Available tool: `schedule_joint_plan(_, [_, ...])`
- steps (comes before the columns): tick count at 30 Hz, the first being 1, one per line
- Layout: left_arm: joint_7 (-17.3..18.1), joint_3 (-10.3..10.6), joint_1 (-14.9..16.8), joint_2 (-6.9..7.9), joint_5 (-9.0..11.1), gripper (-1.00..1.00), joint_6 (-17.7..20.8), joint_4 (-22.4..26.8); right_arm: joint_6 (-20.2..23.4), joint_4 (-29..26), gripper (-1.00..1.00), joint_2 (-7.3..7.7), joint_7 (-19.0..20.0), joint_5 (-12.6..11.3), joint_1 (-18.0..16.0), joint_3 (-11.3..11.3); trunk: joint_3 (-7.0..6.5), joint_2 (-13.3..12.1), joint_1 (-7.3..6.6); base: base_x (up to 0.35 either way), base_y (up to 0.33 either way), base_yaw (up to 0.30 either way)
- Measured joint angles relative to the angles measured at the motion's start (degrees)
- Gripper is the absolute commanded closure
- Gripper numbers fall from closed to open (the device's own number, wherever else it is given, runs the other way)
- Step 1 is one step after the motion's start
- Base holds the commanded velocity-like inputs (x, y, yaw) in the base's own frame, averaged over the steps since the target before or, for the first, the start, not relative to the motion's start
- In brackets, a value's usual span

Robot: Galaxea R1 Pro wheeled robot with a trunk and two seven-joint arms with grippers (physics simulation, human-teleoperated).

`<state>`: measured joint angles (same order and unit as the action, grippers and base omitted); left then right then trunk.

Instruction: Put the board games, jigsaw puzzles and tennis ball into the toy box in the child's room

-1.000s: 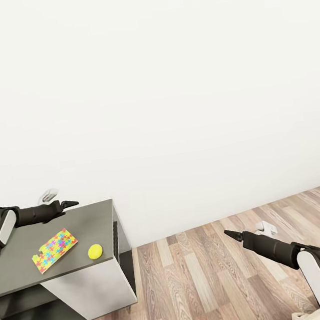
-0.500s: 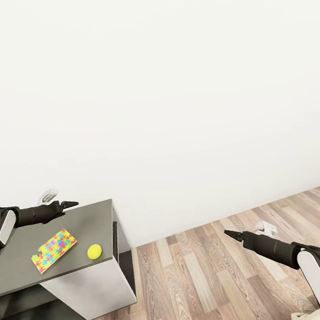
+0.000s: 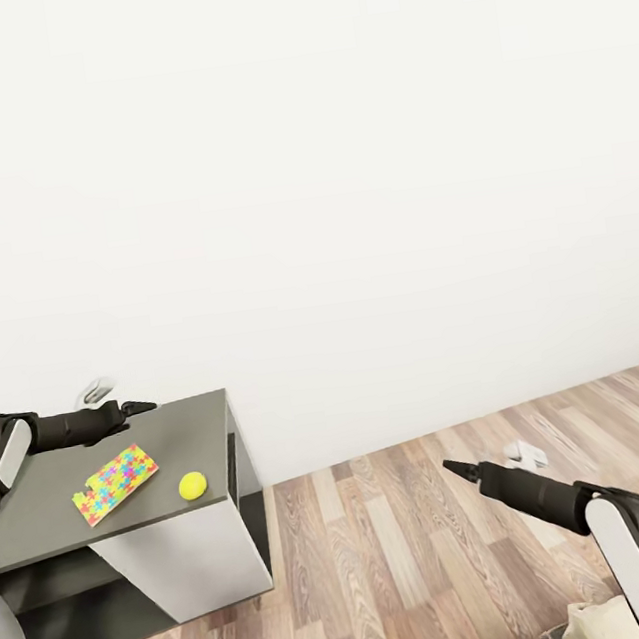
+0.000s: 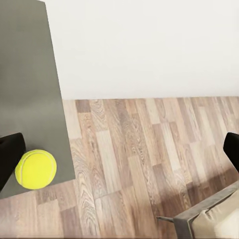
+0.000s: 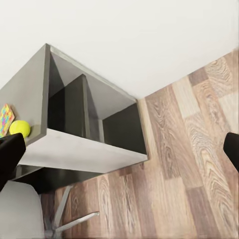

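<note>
A grey table [image 3: 41, 502] stands at the left against the white wall. On it lie a colourful jigsaw puzzle [image 3: 114, 485] and, nearer the table's right edge, a yellow tennis ball [image 3: 192, 485]. My left gripper [image 3: 140, 408] hovers over the table's far edge, beyond the puzzle. In the left wrist view its fingers [image 4: 10, 157] stand wide apart, open and holding nothing, and the tennis ball [image 4: 35, 169] lies close to one of them. My right gripper [image 3: 458, 469] hangs over the wooden floor, well right of the table. It is open and holds nothing.
The table has open shelf compartments [image 5: 94, 117] on its right side. Wooden floor [image 3: 391, 552] spreads to the right of it. A pale cushion [image 3: 596, 621] sits at the bottom right by my right arm, and a small white object [image 3: 527, 452] shows beyond that arm.
The whole head view has shifted a little, so the table, puzzle and ball sit slightly higher and further right in the picture. The camera moved. The left arm holds its pose; the right arm has shifted slightly to the left.
</note>
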<state>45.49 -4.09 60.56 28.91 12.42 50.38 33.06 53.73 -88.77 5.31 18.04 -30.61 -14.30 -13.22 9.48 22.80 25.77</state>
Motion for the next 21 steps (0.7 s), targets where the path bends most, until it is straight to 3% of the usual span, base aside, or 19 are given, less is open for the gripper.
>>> schedule_joint_plan(5, [0.01,0.0,0.02,-0.04,-0.01,-1.0,0.0,0.01,0.56,0.03,-1.0,-0.02,-3.75,-0.18,-0.44,0.63,0.06,0.0,-0.01,-0.064,-0.026,0.056])
schedule_joint_plan(9, [0.01,0.0,0.01,-0.04,-0.01,-1.0,-0.03,0.01,0.66,0.04,-1.0,-0.03,-6.06,-0.27,-0.73,3.39,0.19,0.0,-0.01,-0.016,-0.018,0.138])
schedule_joint_plan(13, [-0.04,0.0,0.01,-0.01,0.0,-1.0,-0.04,0.01,0.61,0.05,-1.0,-0.04,-6.75,-0.21,-1.31,5.21,0.38,0.0,-0.02,0.035,-0.129,0.164])
schedule_joint_plan(21, [-0.07,0.04,0.11,0.02,-0.1,-1.0,-0.05,0.02,0.38,0.12,-1.0,-0.03,-6.99,-0.13,-1.54,5.93,0.59,0.0,-0.03,0.137,0.027,0.137])
